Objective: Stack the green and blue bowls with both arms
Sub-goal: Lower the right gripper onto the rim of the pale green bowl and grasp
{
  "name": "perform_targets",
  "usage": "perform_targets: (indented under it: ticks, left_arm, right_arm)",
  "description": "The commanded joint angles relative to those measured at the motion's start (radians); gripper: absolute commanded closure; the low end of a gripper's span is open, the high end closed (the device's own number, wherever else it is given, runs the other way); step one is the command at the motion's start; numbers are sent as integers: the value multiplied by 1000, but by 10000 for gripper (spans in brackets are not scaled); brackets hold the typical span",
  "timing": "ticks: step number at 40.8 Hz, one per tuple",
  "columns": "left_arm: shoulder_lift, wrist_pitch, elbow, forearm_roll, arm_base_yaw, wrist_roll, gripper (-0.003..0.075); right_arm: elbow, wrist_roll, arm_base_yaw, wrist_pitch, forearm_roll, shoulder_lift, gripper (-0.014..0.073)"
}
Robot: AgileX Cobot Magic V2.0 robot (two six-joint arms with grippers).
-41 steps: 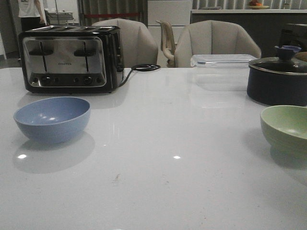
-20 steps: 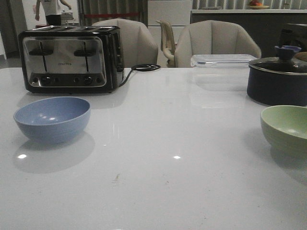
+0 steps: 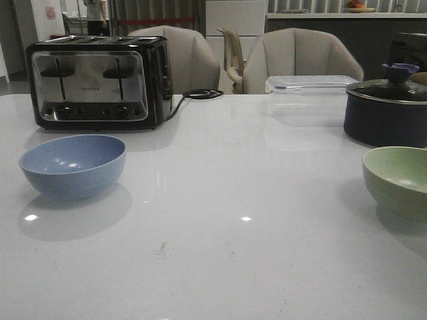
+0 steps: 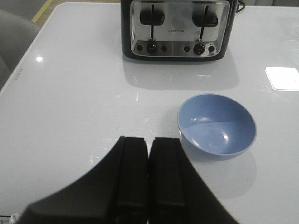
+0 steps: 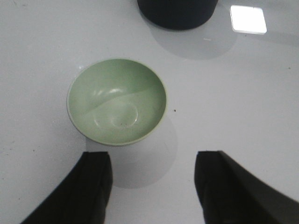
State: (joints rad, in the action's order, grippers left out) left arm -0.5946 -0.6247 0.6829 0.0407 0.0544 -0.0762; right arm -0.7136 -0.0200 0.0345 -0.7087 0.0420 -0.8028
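Note:
The blue bowl (image 3: 73,165) stands upright and empty on the white table at the front left; it also shows in the left wrist view (image 4: 217,125). The green bowl (image 3: 398,180) stands upright and empty at the right edge; it also shows in the right wrist view (image 5: 117,101). My left gripper (image 4: 149,144) is shut and empty, above the table beside the blue bowl, apart from it. My right gripper (image 5: 153,161) is open and empty, above the table just short of the green bowl. Neither gripper shows in the front view.
A silver and black toaster (image 3: 99,81) with its cord stands behind the blue bowl. A dark lidded pot (image 3: 387,110) stands behind the green bowl. A clear plastic box (image 3: 309,85) sits at the far edge. Chairs (image 3: 300,59) stand beyond the table.
The bowls and the table have not moved. Only a person far in the background has walked to the right.

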Motion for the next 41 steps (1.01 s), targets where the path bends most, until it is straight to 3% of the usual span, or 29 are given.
perform_targets:
  ticks: [1,9,31,35,41]
  left_arm:
    - [-6,80,29,-6,4,1,621]
    - [-6,80,29,-6,4,1,621]
    - [-6,81,29,-6,4,1,621]
    - [-6,81,29,-6,4,1,621]
    - [-6,81,29,-6,4,1,621]
  right_arm:
    - [-76,3,38,23,19,-84,90]
    - [-188,3,117,4,-60,-304,90]
    - [-381,34,122,-6,-86,-810,92]
    - [-381,50,122,9,-94,-860,128]
    - [-381,61,122,47,-106,-904,256]
